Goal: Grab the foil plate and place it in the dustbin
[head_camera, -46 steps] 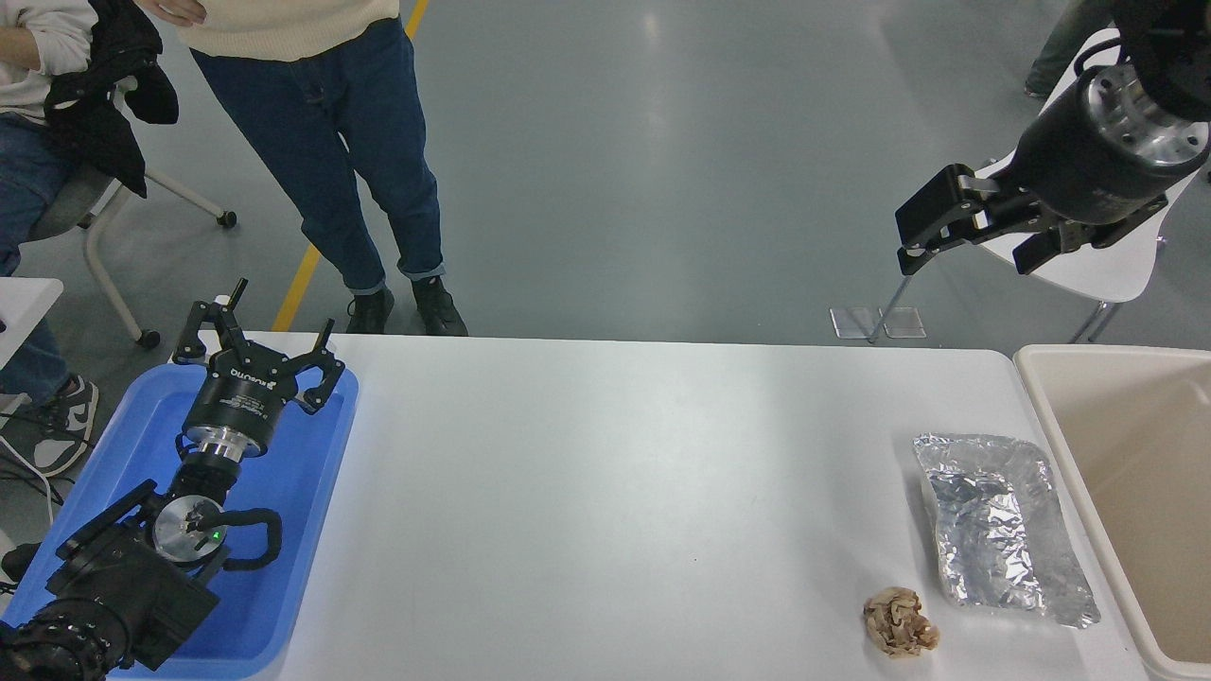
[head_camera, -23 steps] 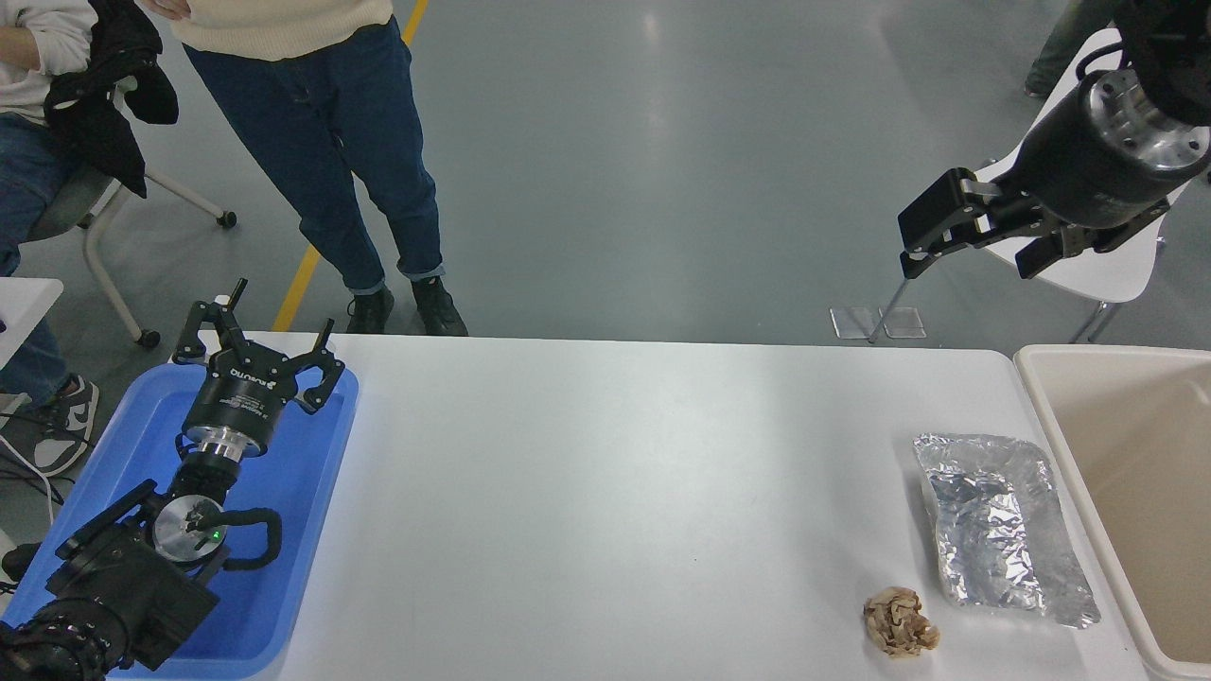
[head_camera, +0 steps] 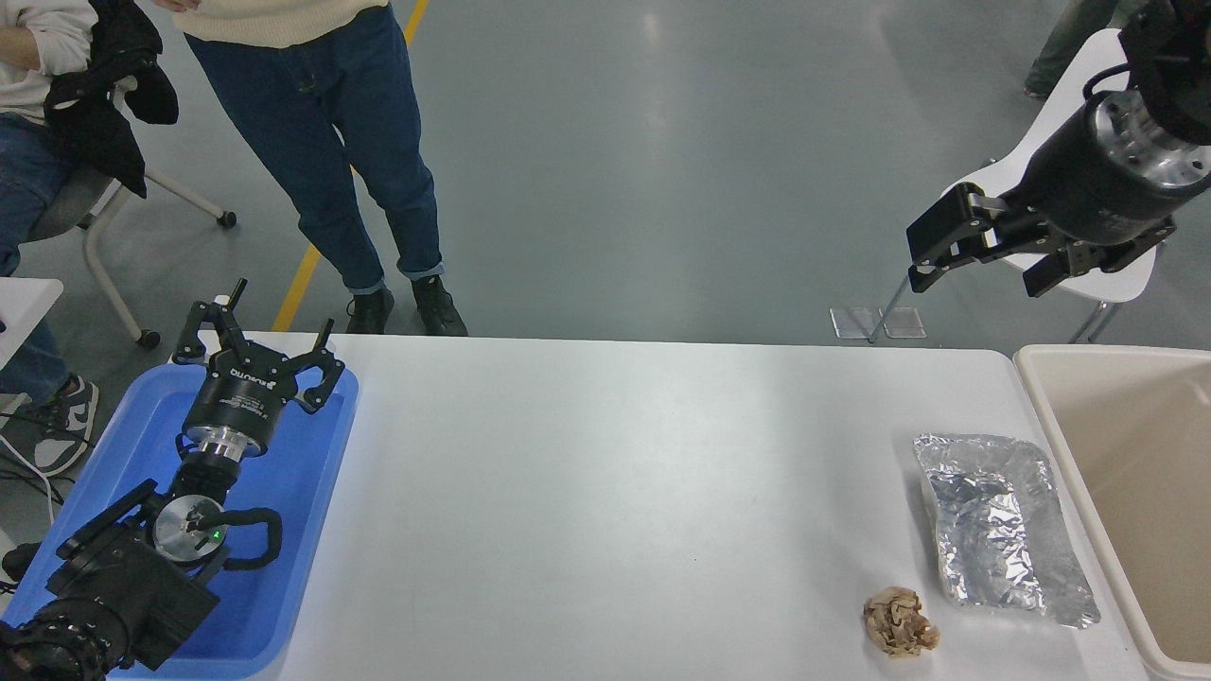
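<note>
The foil plate [head_camera: 1001, 541] lies flat on the tabletop [head_camera: 605, 492] beside the dustbin [head_camera: 1126, 492], long axis running front to back. The right gripper [head_camera: 984, 253] hangs high above, fingers spread, empty.

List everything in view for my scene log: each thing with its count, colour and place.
foil plate: one, silver, table's right part, beside the dustbin
dustbin: one, beige, off the table's right end
paper wad: one, brown, near edge, left of the foil plate
tray: one, blue, table's left end
table: one, white
chairs: two, white, far left and far right
people: one standing in jeans, one seated, far left
left claw: black, open, parked over the tray
right claw: black, open, raised beyond the table's far right corner
</note>
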You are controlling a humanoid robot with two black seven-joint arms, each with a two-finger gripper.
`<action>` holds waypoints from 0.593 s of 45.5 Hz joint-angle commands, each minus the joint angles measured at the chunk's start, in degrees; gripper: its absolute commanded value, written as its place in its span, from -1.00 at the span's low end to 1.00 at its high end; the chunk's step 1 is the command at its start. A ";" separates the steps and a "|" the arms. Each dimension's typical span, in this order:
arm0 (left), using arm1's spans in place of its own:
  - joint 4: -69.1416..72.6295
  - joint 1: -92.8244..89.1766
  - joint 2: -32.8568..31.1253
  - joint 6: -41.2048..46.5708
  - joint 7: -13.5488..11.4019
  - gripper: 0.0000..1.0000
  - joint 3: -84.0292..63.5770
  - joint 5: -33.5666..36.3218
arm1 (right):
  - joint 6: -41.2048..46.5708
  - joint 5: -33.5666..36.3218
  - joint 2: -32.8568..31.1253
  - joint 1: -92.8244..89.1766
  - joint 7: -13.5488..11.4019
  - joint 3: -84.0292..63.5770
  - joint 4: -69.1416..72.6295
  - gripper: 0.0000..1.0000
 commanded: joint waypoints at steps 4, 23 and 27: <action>0.02 0.00 0.03 -0.07 0.00 1.00 0.00 0.01 | 0.00 -0.65 -3.17 -3.73 -0.10 -0.57 -0.86 1.00; 0.02 0.00 0.03 0.02 0.00 1.00 0.00 0.01 | -5.18 -7.95 -3.26 -14.09 -0.27 -5.58 -1.21 1.00; 0.02 0.00 0.03 0.02 0.00 1.00 0.00 0.01 | -9.57 -8.30 -3.78 -17.70 -0.27 -5.67 -1.21 1.00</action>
